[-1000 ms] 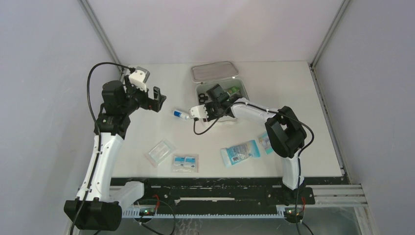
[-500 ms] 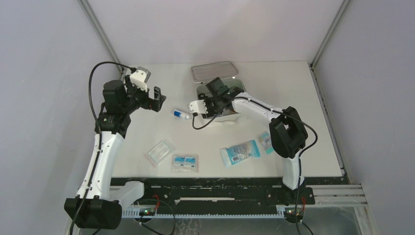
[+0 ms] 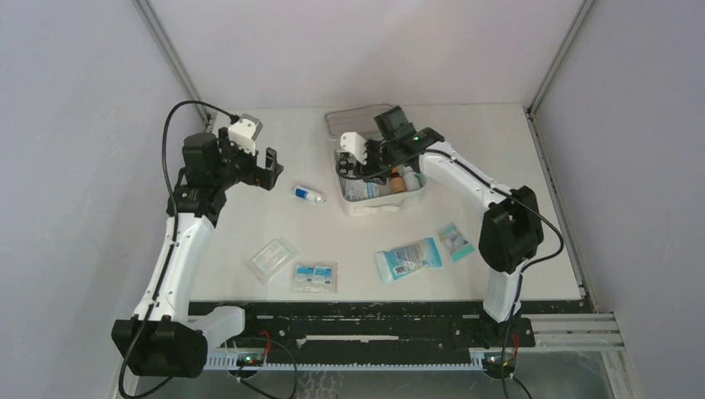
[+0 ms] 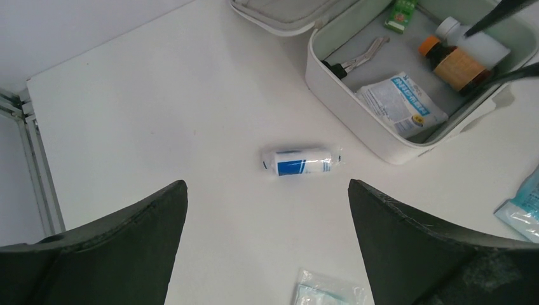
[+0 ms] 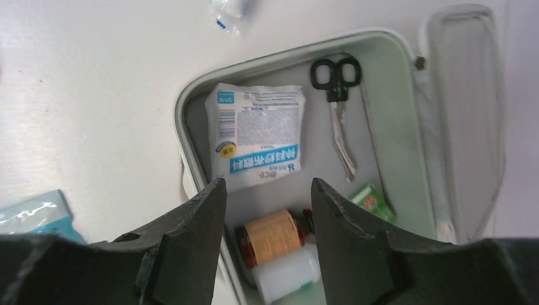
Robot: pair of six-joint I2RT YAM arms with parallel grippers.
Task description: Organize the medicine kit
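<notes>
**A:** Where is the kit?

**B:** Straight under your right tool (image 5: 267,184). The kit (image 3: 378,204) sits open on the tabletop (image 3: 499,166), and its lid (image 3: 363,121) lies flat on the far side of that tool.

**A:** And the tool itself?

**B:** Its fingers are spread with nothing between them. You look through the gap into the kit.

**A:** What do you count inside?

**B:** Five things: one packet (image 5: 254,136), one scissors (image 5: 337,82), one green box (image 5: 372,200) and two bottles. The brown bottle (image 5: 273,235) and the white bottle (image 5: 286,273) lie side by side.

**A:** And the left tool?

**B:** Your left tool (image 4: 267,184) is spread wide and empty, well to the left of the kit. One roll (image 4: 302,162) lies on the tabletop below it, apart from the kit.

**A:** Anything else loose?

**B:** Four packs, all on the base side of both tools. They are a clear pack (image 3: 272,257), a twin pack (image 3: 315,277), a big teal pack (image 3: 407,258) and a small teal pack (image 3: 456,241). None of the four touches another.
</notes>
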